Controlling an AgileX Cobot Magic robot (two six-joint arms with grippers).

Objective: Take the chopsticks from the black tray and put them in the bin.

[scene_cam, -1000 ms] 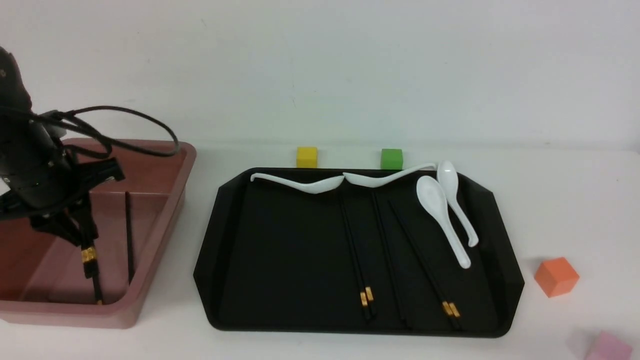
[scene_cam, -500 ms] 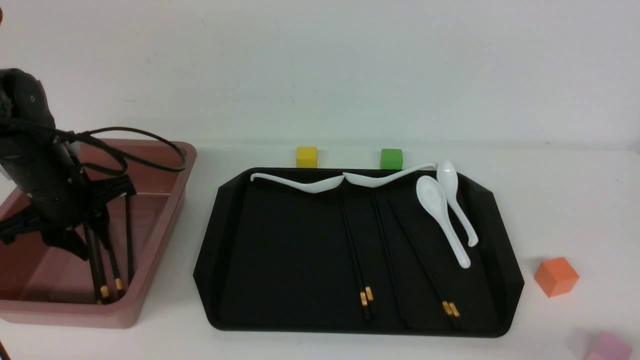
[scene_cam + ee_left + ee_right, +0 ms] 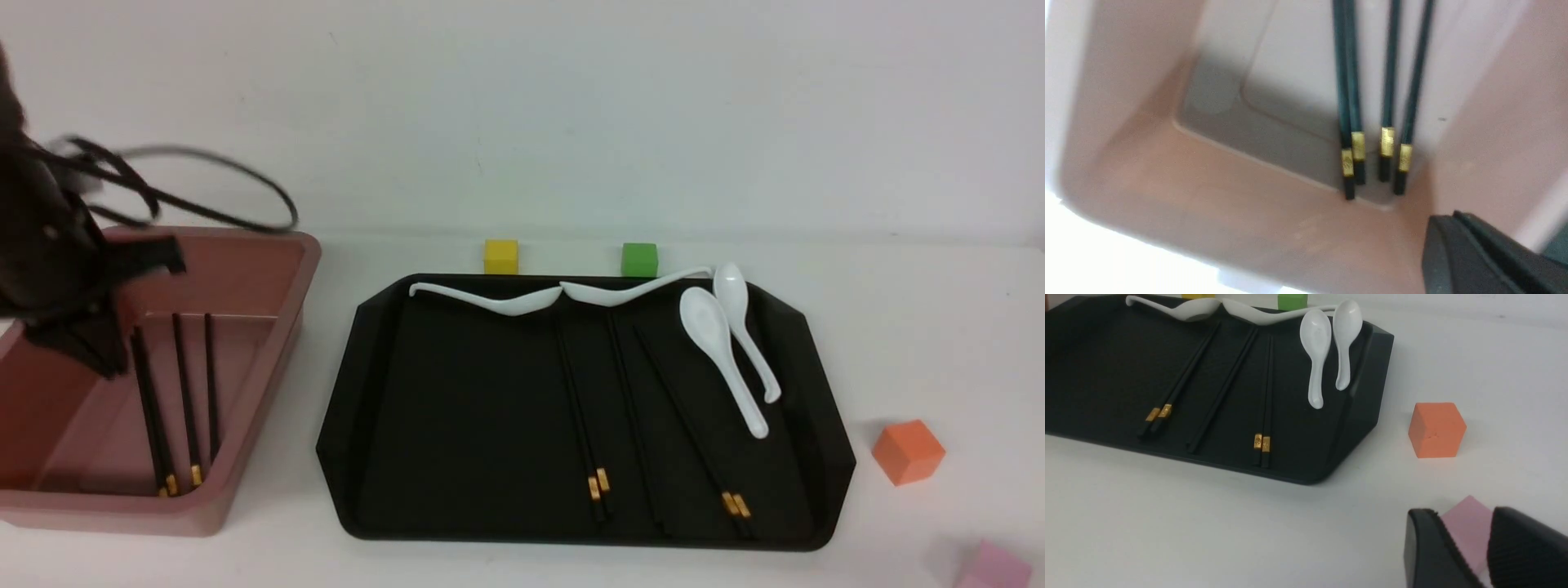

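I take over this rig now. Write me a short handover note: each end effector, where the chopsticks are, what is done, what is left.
Left end effector: shut, nothing in it, over the bin.
Right end effector: open, empty, near the pink block, away from the tray.
Done: four chopsticks lie side by side in the bin, near its tray-side wall.
Left: the other chopsticks lie on the black tray, two banded pairs with one stick between them, as far as I can tell. The white spoons are not part of the job.
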